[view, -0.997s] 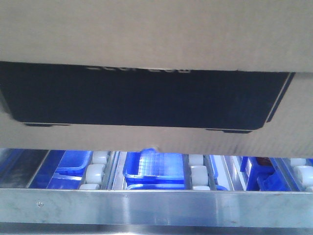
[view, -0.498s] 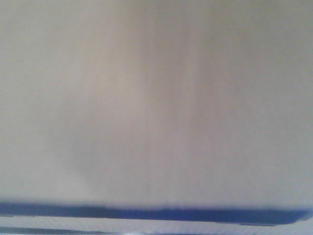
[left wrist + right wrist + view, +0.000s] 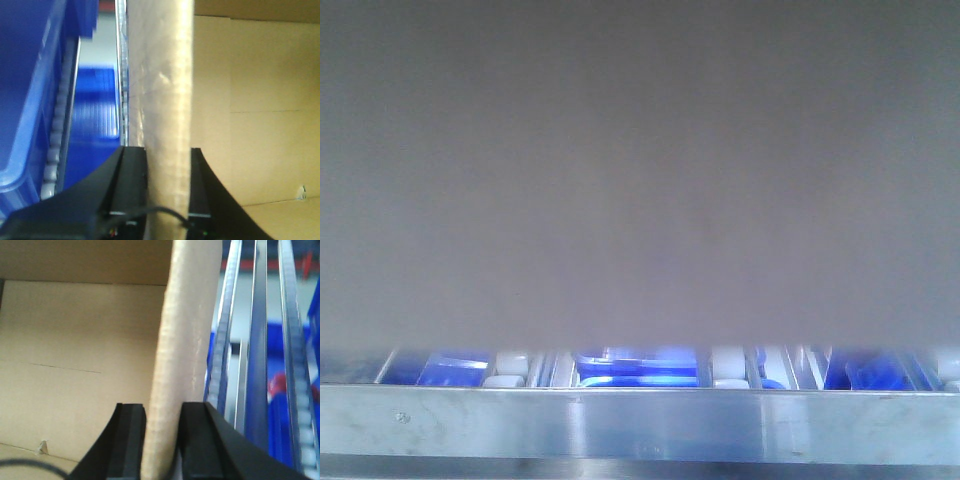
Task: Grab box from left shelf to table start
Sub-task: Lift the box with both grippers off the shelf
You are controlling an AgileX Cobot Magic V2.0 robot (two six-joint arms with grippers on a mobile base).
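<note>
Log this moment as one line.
left gripper: shut on cardboard box wall | right gripper: shut on cardboard box wall | shelf rail: below box

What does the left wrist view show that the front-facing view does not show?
Only the left wrist view shows the left gripper shut on a wall of the box, and the box's bare inside. Only the front-facing view shows the shelf's steel front rail, below the box's broad outer face. Both show the box and blue bins.

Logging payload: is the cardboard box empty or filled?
Empty as far as visible: both wrist views show only bare cardboard inside the box; the rest of its interior is out of view.
</note>
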